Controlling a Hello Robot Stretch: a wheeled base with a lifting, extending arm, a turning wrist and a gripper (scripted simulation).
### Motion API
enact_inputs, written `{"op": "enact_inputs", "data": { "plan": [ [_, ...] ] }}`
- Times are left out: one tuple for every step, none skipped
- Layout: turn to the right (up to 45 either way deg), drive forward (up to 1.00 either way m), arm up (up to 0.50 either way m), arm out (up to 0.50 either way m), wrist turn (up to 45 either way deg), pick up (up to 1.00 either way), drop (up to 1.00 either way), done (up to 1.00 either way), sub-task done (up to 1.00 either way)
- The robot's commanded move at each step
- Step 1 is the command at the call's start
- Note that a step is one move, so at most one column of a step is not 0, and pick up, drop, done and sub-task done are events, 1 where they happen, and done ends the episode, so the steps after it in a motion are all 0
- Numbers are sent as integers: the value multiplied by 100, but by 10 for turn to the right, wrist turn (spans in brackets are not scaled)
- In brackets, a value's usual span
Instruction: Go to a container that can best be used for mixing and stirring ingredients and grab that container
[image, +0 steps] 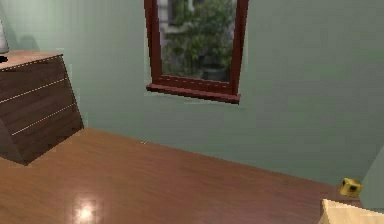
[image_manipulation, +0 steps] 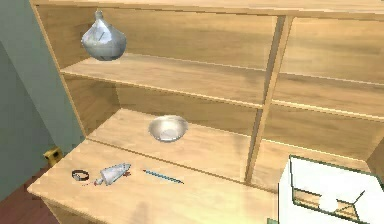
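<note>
Floorboards (image: 150, 180) of dark polished wood run open ahead of me up to a green wall (image: 300, 90) with a red-framed window (image: 195, 50). A brown dresser (image: 35, 105) stands at the forward view's left and is cut off by the edge. A pale wooden corner (image: 352, 210) juts in at the bottom right, and near it on the floor is a small yellow object (image: 349, 186), too small to name. In the arm side view a light wooden shelf unit (image_manipulation: 265, 110) rises behind a long surface (image_manipulation: 220, 195). The metal bowl (image_manipulation: 168, 127) stands on the lowest shelf of the left compartment, about midway between the side wall and the upright divider, set back from the surface's front edge. One shelf up sits a silvery rounded thing (image_manipulation: 103, 38) with a pinched top that I cannot name. On the surface lie a small dark ring (image_manipulation: 81, 175), just beside it a grey crumpled lump (image_manipulation: 113, 173), and a thin bluish stick (image_manipulation: 162, 177), a pen or pencil. A white open box (image_manipulation: 330, 190) is cut off at the lower right. How my jaws stand I cannot tell.
</note>
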Motion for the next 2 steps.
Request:
{"op": "enact_inputs", "data": {
  "plan": [
    [0, 0, 38, 0, 0, 0, 0, 0, 0],
    [0, 0, 0, 38, 0, 0, 0, 0, 0]
  ]
}}
